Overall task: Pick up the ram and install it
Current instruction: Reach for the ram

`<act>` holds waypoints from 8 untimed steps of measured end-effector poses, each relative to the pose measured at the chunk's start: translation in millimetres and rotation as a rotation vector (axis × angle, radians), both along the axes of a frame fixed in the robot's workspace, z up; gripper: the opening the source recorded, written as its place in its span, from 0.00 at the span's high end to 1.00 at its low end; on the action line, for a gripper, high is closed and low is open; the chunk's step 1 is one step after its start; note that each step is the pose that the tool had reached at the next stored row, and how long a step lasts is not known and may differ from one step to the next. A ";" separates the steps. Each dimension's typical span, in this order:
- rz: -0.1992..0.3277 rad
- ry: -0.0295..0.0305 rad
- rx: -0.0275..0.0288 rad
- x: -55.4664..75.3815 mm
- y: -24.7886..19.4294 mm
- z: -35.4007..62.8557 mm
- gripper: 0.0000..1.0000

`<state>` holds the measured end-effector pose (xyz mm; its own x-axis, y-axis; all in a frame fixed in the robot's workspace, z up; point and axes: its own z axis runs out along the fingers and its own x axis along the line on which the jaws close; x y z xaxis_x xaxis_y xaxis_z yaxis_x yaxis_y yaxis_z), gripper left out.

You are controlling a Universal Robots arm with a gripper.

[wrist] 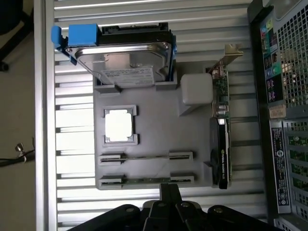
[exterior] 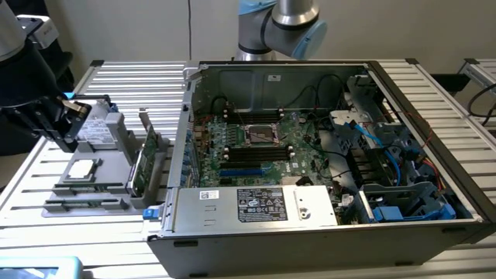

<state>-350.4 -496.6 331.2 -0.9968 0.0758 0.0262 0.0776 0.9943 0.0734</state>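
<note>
On the slatted table, at the exterior view's left of the open computer case point(exterior: 434, 110), sat a grey parts tray point(wrist: 154, 130); the ram point(wrist: 144, 181) lay edge-on in the tray's outermost holder, a thin green strip between two small brackets; a parallel holder just beside it held another thin strip. Farther along the tray lay the square silver processor point(wrist: 119, 126), then the hard drive point(wrist: 125, 62) with its blue clips; the tall expansion card point(wrist: 222, 144) stood on edge along the tray's side nearest the case. Above the tray hung the gripper point(wrist: 169, 190), its fingers pressed together and pinching nothing; in the wrist view its tips sat close by the ram, though whether they touched it I could not tell. Inside the case, the motherboard point(exterior: 298, 131) lay exposed, its black slots near the middle.
</note>
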 end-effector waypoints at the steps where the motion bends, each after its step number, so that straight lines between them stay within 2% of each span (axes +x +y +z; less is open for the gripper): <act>1: 0.000 0.0002 0.0006 -0.1 0.0 -0.8 0.89; 8: 0.001 0.0008 0.0022 -1.9 0.5 -1.8 0.89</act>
<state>-352.3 -496.1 329.3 -0.9968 0.0749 0.0272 0.0768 0.9942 0.0755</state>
